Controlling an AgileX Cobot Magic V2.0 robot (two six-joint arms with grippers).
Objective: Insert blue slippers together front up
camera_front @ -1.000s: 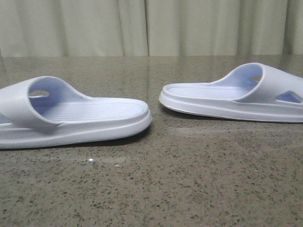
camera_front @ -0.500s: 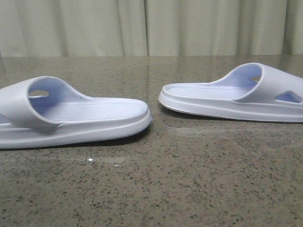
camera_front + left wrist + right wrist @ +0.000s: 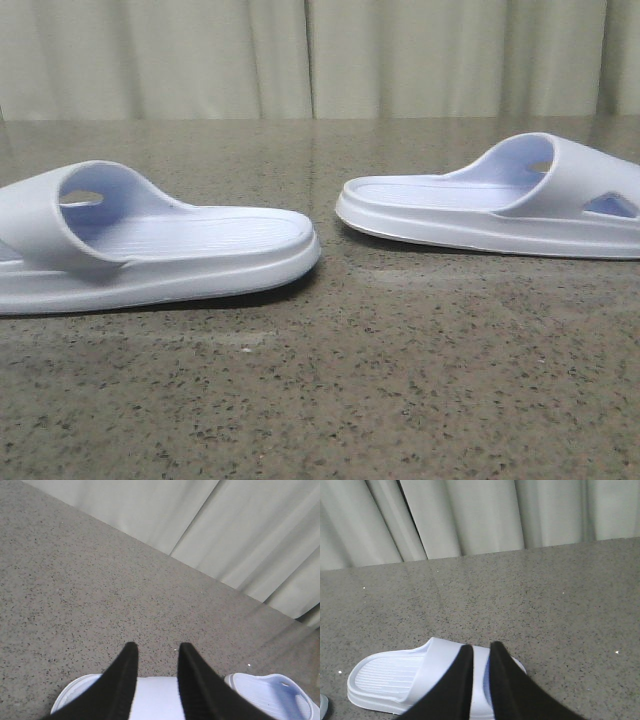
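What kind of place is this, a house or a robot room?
Probably a robot test room, not a home. Two pale slippers sit on a speckled stone-look table, plain curtains hang all along behind, and a black robot hand hovers above one slipper.

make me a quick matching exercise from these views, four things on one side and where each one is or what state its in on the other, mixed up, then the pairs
Things:
1. pale blue foam slipper on the left
2. pale blue foam slipper on the right
3. left gripper
4. cream pleated curtain

Places or states:
A. behind the speckled stone table
B. triangular strap cut-out faces the front camera
C. black fingers apart, above a slipper
D. heel end points toward the table's middle, nearer the front camera

Pairs: 1-D, 2-B, 3-C, 4-A
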